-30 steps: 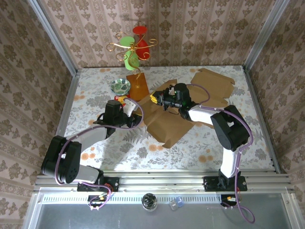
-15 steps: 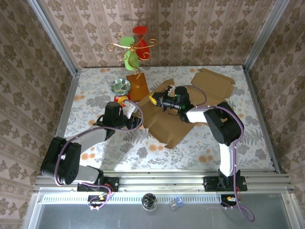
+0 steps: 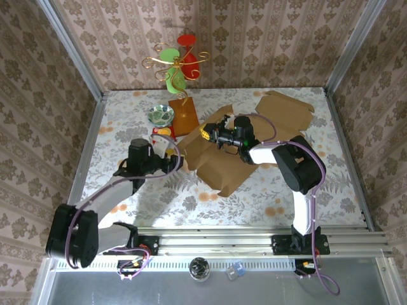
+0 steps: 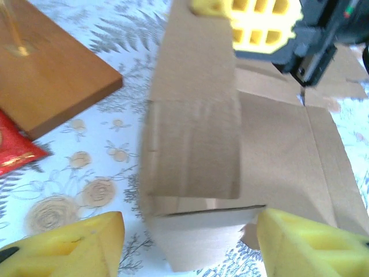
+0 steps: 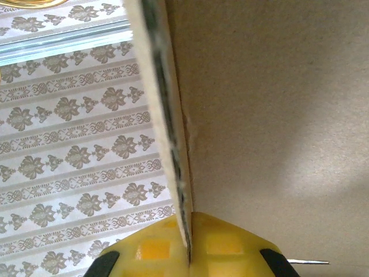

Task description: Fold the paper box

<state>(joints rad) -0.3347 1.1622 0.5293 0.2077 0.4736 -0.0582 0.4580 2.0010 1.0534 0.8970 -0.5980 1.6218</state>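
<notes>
Nearest, at the left gripper point(image 4: 189, 231): released, spread wide, grasping nothing. Just ahead of it, flat on the desk point(image 3: 286, 190), the paper box point(image 4: 196, 144), with one creased panel raised. At the far end of that panel, the right gripper point(image 5: 189, 236), clenched on the cardboard edge. To do this fold well: bring the open gripper in low around the near flap, press along the crease rather than across it, hold the pinched panel steady, avoid tearing. Nothing inside the box. Farther off, to the left gripper's left, a small bowl point(image 3: 161, 115), contents too small to tell.
</notes>
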